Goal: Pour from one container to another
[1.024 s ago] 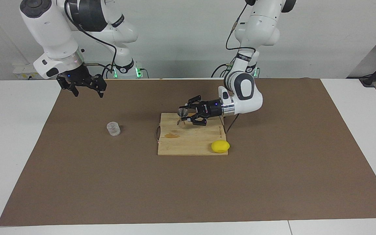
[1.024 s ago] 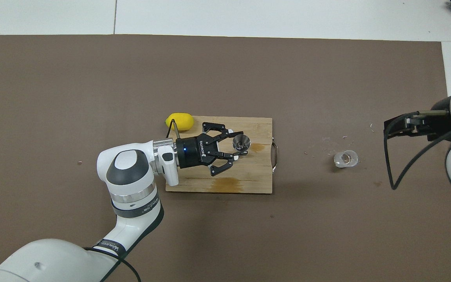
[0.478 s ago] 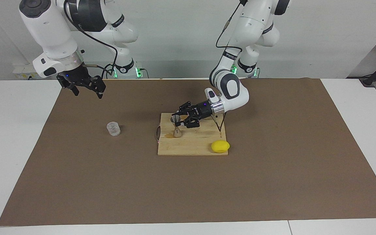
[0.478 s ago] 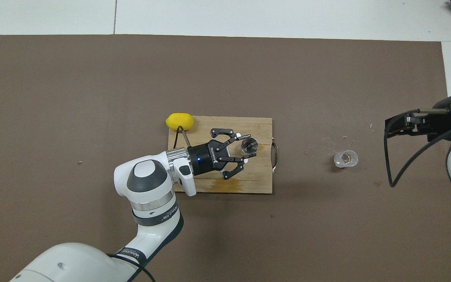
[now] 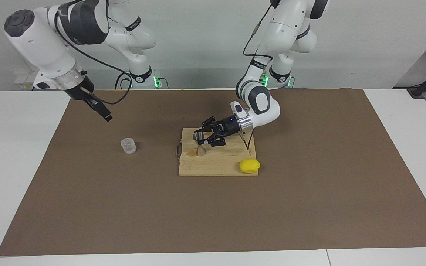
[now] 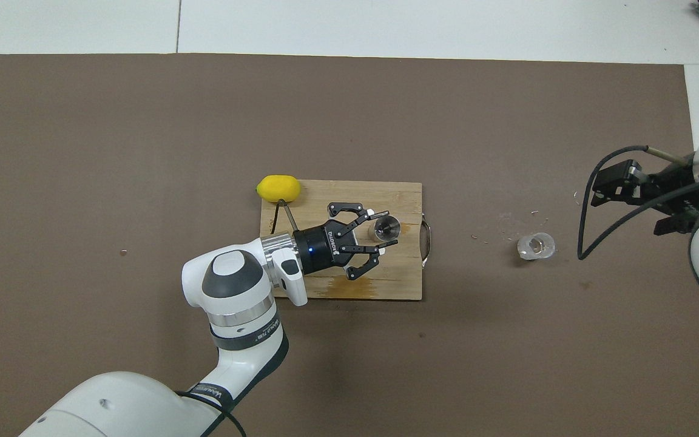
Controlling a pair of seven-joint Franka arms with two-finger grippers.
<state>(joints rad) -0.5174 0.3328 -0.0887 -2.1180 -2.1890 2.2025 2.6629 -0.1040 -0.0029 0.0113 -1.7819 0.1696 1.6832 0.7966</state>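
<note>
Jigger [image 5: 199, 143] upright on cutting board [image 5: 231, 167], pinched by left gripper [image 5: 202, 137]. Tumbler [image 5: 128, 145] at its 9 o'clock in the facing view; right gripper [image 5: 105, 116] spread above the mat.

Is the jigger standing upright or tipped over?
Upright: the jigger stands on the cutting board, wide mouth up, in the left gripper.
</note>
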